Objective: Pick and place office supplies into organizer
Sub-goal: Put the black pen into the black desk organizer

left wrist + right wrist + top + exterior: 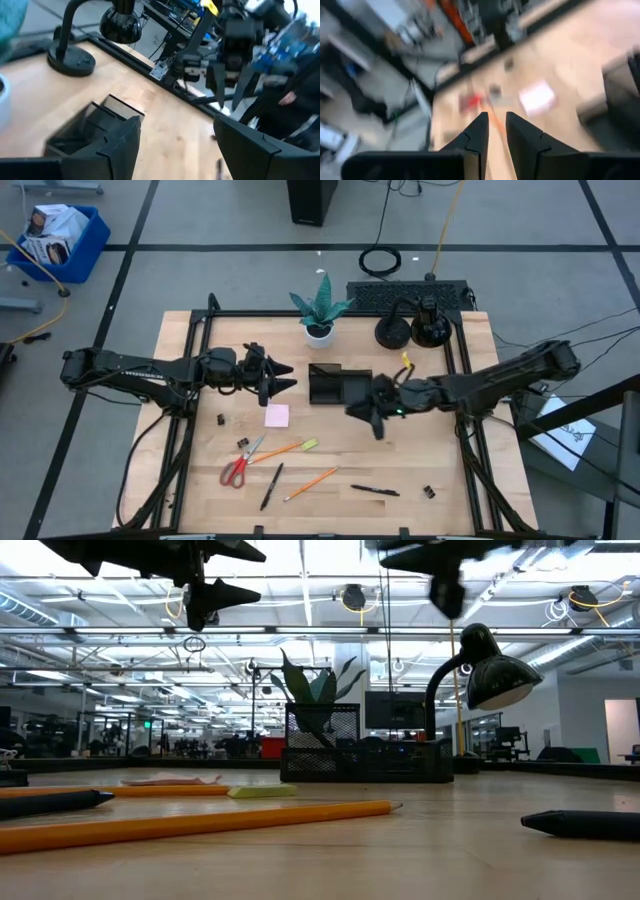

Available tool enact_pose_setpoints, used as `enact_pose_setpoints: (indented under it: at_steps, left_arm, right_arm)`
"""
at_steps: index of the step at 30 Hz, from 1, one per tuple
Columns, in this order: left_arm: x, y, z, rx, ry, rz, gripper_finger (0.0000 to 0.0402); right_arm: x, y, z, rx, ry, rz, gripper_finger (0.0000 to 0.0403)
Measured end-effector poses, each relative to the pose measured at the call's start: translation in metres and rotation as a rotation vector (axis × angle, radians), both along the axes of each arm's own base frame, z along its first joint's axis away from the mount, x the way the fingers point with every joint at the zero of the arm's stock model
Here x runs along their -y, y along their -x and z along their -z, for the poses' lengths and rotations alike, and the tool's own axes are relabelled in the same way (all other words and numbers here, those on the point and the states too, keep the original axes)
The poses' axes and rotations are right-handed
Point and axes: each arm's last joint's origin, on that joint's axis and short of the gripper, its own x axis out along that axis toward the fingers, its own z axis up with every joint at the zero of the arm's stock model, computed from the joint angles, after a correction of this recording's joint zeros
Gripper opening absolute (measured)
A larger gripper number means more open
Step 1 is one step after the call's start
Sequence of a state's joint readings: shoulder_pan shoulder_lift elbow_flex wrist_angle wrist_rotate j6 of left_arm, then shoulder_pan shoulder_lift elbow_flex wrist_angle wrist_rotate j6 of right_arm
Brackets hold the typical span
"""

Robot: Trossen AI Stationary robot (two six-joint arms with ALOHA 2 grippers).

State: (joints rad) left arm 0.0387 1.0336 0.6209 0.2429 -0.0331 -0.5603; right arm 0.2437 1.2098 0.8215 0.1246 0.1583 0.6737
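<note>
At centre frame in the high view I see the organizer [330, 384], my left gripper [283, 376] spread wide beside it, my right gripper [377, 426] empty, fingers slightly parted; supplies lie below.

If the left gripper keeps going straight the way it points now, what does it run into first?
Most likely the organizer. The left gripper, fingers apart and empty, points across the table at it, and its wrist view shows the organizer just ahead. It rides high, so it might pass over and meet the right gripper instead.
</note>
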Motion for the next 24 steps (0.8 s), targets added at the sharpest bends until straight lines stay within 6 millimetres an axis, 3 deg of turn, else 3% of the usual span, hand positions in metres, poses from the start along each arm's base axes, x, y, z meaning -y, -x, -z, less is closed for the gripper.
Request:
enact_pose_setpoints:
  at_steps: [8, 12, 17, 24]
  left_arm:
    - [-0.002, -0.001, -0.006, 0.072, 0.113, -0.085, 0.0255]
    - [-0.002, 0.0, -0.002, 0.035, 0.088, -0.088, 0.0255]
    - [-0.001, 0.001, 0.003, -0.024, 0.02, -0.07, 0.0255]
    - [0.005, 0.002, 0.01, -0.101, 0.001, -0.037, 0.0255]
  right_arm:
    - [-0.048, 0.046, 0.013, -0.338, -0.157, -0.264, 0.0061]
    - [-0.075, 0.054, 0.023, -0.428, -0.216, -0.348, 0.0072]
    - [-0.092, 0.053, 0.035, -0.497, -0.309, -0.342, 0.0121]
    - [-0.115, 0.064, 0.077, -0.776, -0.237, -0.294, 0.0163]
